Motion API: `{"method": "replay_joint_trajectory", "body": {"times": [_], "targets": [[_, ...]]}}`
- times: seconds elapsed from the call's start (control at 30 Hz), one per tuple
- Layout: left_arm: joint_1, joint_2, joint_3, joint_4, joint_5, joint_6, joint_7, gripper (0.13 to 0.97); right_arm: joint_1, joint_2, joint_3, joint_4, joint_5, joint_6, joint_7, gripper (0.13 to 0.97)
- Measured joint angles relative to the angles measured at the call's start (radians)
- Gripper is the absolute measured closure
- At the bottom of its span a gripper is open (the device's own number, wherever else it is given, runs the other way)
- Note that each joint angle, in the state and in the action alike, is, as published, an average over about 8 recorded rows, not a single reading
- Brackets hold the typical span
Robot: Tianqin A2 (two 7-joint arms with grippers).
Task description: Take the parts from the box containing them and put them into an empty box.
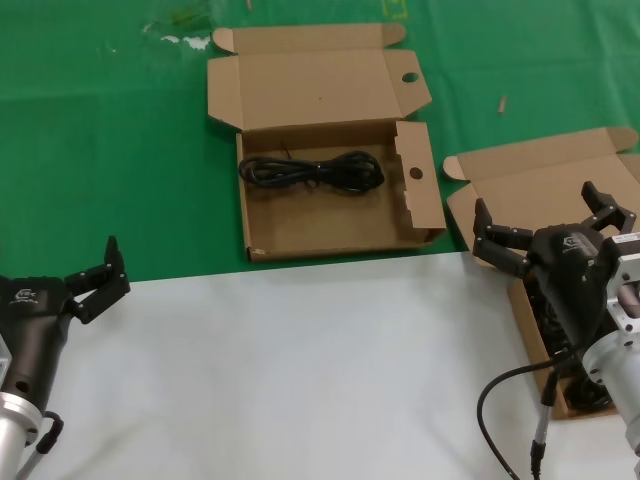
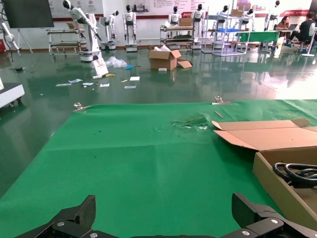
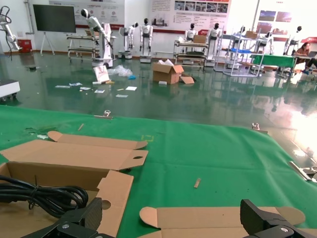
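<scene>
Left gripper (image 1: 103,272) spread wide, holding nothing, near left over white table (image 1: 300,370). Right gripper (image 1: 545,232) spread wide, empty, above plain box (image 1: 520,185) at right; dark parts there mostly hidden by arm. Farther, centre: holed box (image 1: 330,215) on green mat (image 1: 100,150), black cable (image 1: 312,170) coiled inside.

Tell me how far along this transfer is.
One black cable already lies in the holed box. Nothing is in hand: the right tool hangs open over the plain box, and the left tool idles open at the near left. Dark parts in the plain box are left to move.
</scene>
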Motion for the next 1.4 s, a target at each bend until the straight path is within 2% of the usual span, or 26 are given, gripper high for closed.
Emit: {"method": "replay_joint_trajectory", "body": {"times": [1.4], "targets": [[0.000,0.000,0.000,0.000,0.000,0.000,0.000,0.132,0.000,0.000,0.000,0.000,0.000,0.000,0.000,0.129]]}}
